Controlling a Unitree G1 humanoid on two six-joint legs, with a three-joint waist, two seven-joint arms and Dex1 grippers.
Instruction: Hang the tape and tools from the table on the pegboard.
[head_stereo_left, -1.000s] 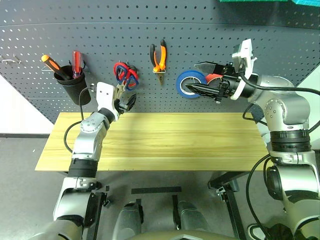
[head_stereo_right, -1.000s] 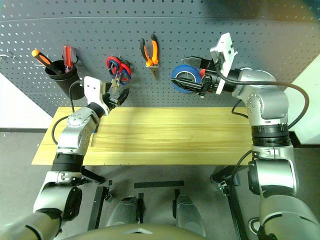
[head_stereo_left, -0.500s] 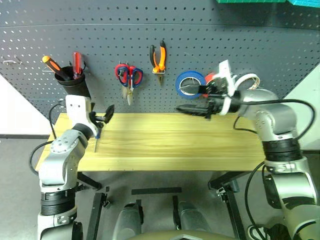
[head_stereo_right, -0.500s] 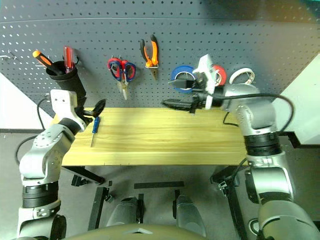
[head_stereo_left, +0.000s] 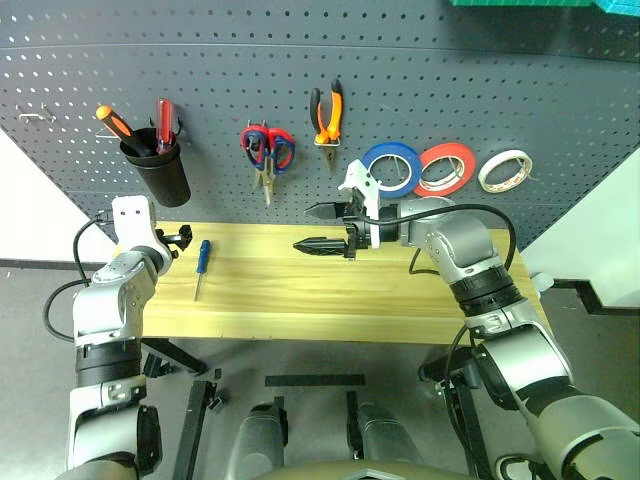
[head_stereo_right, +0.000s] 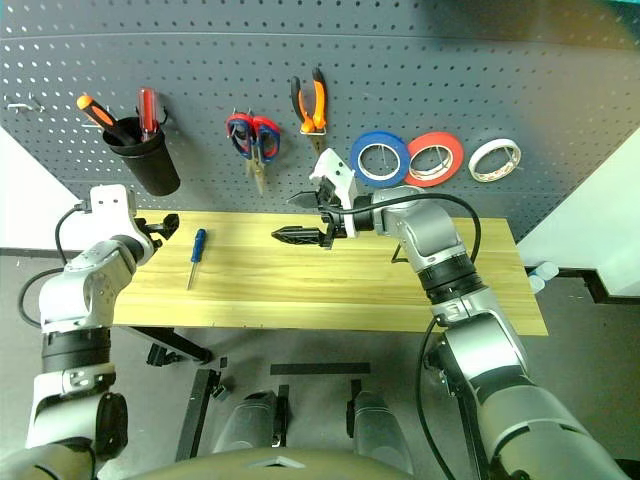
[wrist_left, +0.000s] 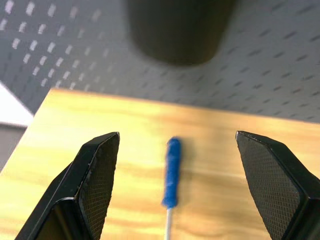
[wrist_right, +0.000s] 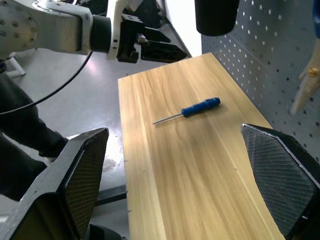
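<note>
On the dark grey pegboard (head_stereo_left: 500, 90) hang my blue tape roll (head_stereo_left: 391, 168) and orange-handled pliers (head_stereo_left: 326, 113); the small blue-handled screwdriver (head_stereo_left: 201, 262) remains tabled, both grippers spread empty.

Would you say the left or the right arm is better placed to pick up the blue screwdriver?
Left. The left gripper, jaws open, sits beside the blue screwdriver, framing it; the right gripper hovers mid-table.

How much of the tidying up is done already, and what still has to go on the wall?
Done: the blue tape, the pliers and the scissors hang on the pegboard. In hand: nothing; the left gripper and right gripper are both open and empty. Left: the blue screwdriver lies on the table, close in front of the left gripper, so it looks like the next pick.
</note>
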